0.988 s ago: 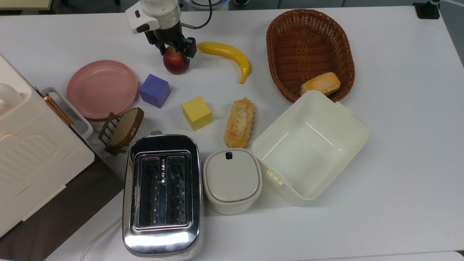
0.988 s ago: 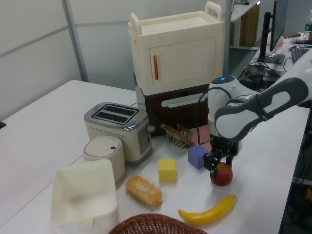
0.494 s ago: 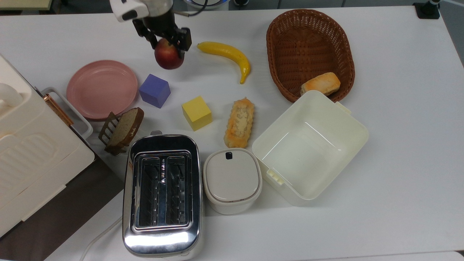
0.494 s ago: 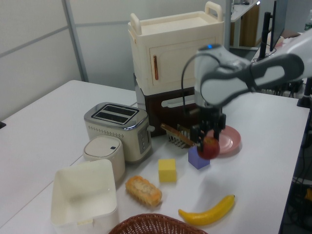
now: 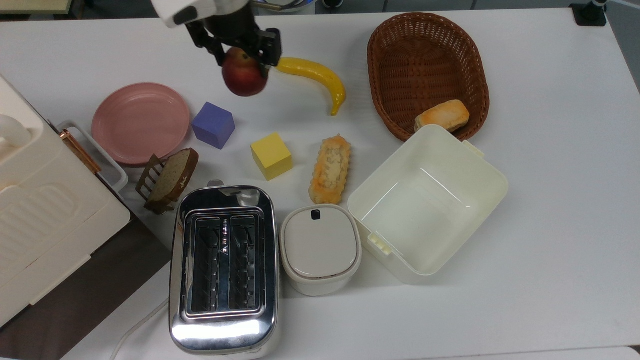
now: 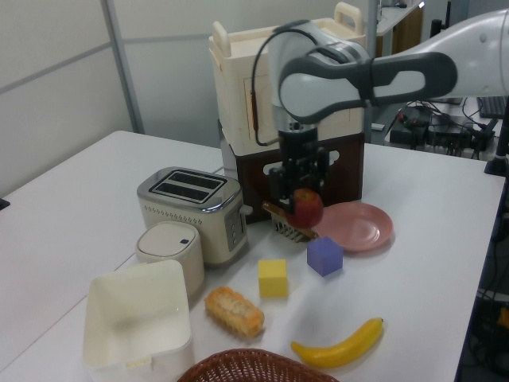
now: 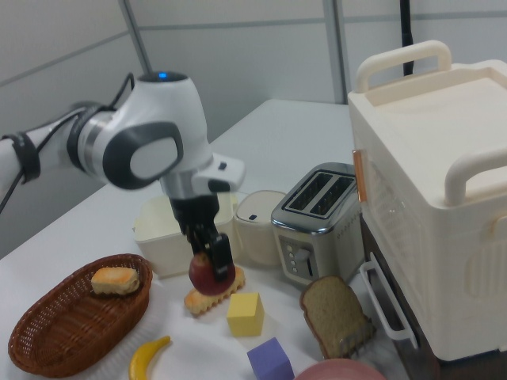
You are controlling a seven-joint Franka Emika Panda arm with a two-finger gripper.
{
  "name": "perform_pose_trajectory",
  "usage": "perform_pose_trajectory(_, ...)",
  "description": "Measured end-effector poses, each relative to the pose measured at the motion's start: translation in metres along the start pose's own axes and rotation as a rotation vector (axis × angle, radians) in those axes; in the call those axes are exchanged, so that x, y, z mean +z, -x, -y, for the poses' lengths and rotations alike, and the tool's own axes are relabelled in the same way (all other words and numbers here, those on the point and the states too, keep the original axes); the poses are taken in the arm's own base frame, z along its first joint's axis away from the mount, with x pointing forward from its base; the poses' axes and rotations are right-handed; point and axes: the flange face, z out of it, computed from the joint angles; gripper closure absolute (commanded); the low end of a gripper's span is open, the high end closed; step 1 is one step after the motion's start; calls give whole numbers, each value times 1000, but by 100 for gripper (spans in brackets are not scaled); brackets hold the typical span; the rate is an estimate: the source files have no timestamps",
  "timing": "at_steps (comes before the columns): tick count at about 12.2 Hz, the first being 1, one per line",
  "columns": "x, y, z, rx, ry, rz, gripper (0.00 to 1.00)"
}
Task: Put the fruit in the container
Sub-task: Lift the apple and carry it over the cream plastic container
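- Your jaws clamp the fruit (image 5: 244,78), lifted clear of the desk (image 5: 550,100) near the banana (image 5: 315,76)
- Container (image 5: 429,202) empty, well apart; carry and release remain

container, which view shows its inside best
The top view: it looks straight down into the container, showing its whole floor bare. The left view shows it at a slant, only part of the inside visible. In the right view the arm hides most of it; a bit of wall and rim shows.
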Motion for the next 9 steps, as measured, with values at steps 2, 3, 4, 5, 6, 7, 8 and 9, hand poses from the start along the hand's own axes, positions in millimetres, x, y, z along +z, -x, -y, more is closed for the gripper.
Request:
perform_pose_trajectory(2,-10,-5,40,-67,4,6,61)
perform_pose_trajectory(3,-13,-6,65,-80,17,-5,61)
perform_pose_trajectory(4,-11,-7,90,-86,37,-18,61)
perform_pose_trajectory(5,-4,-8,114,-101,61,-24,61)
perform_pose_trajectory(6,6,-10,137,-116,89,-34,61)
perform_pose_trajectory(7,14,-16,158,-112,89,-71,61)
perform_pose_trajectory(8,19,-22,174,-100,68,-124,61)
perform_pose_trajectory(9,21,-28,184,-96,57,-170,61)
